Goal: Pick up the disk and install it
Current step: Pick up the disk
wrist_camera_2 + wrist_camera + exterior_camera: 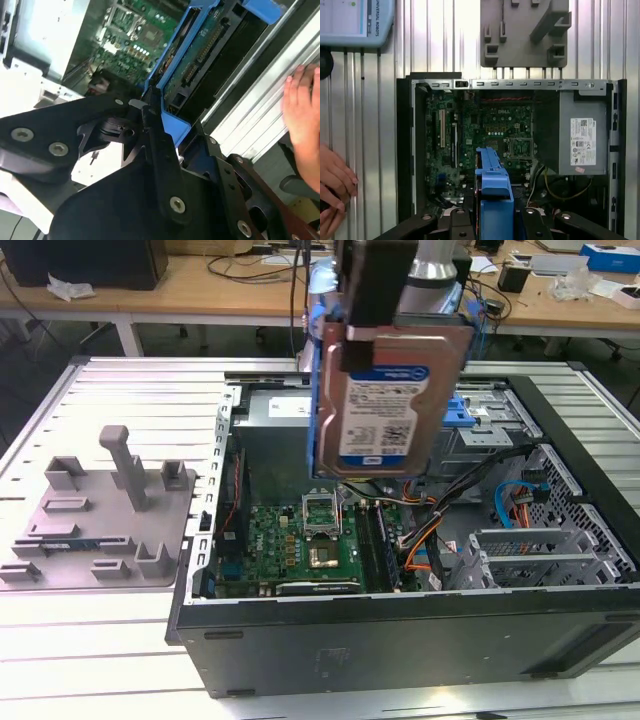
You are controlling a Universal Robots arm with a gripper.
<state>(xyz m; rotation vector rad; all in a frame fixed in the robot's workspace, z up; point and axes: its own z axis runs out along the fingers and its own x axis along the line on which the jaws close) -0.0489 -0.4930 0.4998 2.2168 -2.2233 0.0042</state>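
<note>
The disk (385,400), silver with a white-and-blue label and blue rails, hangs on edge above the open computer case (400,640), over the motherboard (310,540). My gripper (372,330) is shut on its upper edge from above. In the second wrist view the black fingers (155,150) clamp the blue rail, and the disk is seen edge-on. In the first wrist view the disk's blue rail (492,182) stands between the gripper's arms, above the case interior.
A grey plastic fixture (110,510) with upright posts lies on the ribbed table at the exterior view's left. A grey drive cage with a blue tab (470,410) sits inside the case behind the disk. A person's hand (332,185) rests on the table beside the case.
</note>
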